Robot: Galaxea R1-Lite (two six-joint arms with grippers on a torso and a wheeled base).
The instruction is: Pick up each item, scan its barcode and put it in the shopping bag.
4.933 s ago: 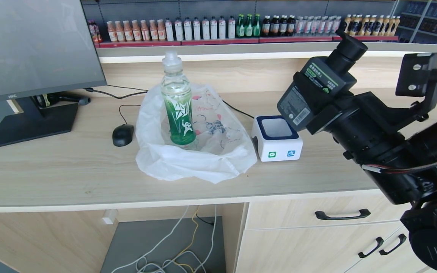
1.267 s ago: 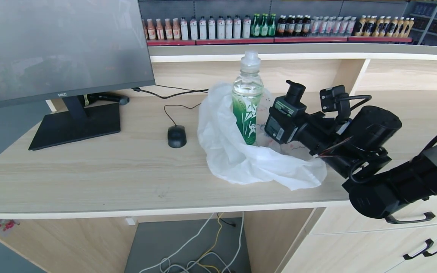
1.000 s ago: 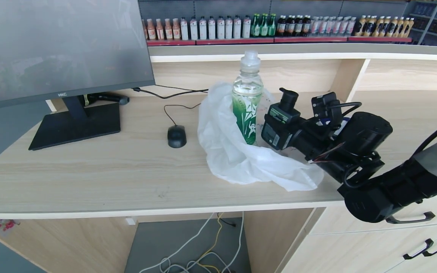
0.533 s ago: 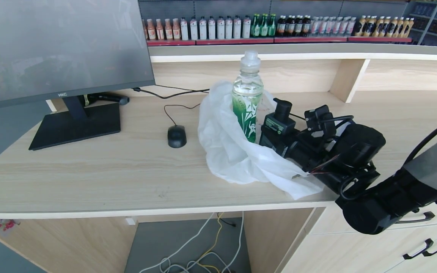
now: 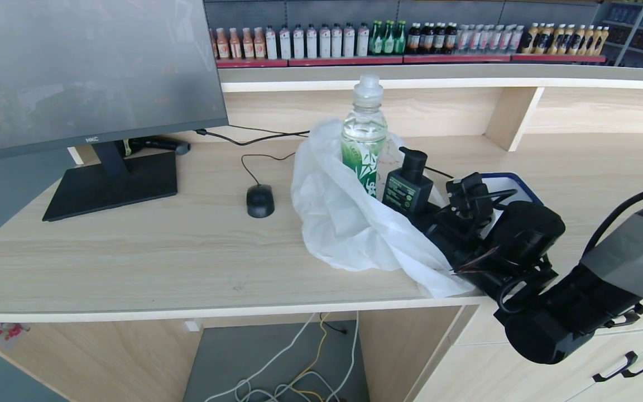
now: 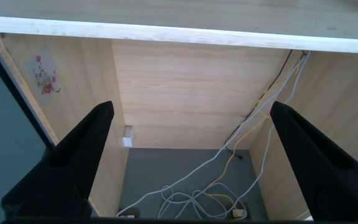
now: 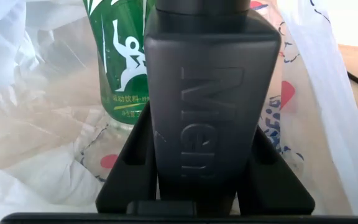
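A black pump bottle [image 5: 408, 187] stands upright inside the white shopping bag [image 5: 349, 229], just right of a green-labelled drink bottle [image 5: 364, 145] that stands in the bag too. My right gripper [image 5: 430, 215] is shut on the black bottle's lower body from the right. The right wrist view has the black bottle [image 7: 210, 106] held between the fingers, with the drink bottle [image 7: 124, 59] and bag plastic [image 7: 36, 149] behind it. My left gripper [image 6: 188, 165] hangs open above the level of the counter edge, facing the cabinet recess.
A white scanner box [image 5: 508, 187] sits right of the bag, partly hidden by my arm. A mouse [image 5: 260, 201] and a monitor [image 5: 84, 72] stand to the left on the wooden counter [image 5: 132, 257]. Loose cables [image 6: 210, 193] lie under the counter.
My right gripper has carried the black bottle from above the scanner leftwards and down into the bag, turning it upright beside the drink bottle. The head camera shifted after the earliest frame.
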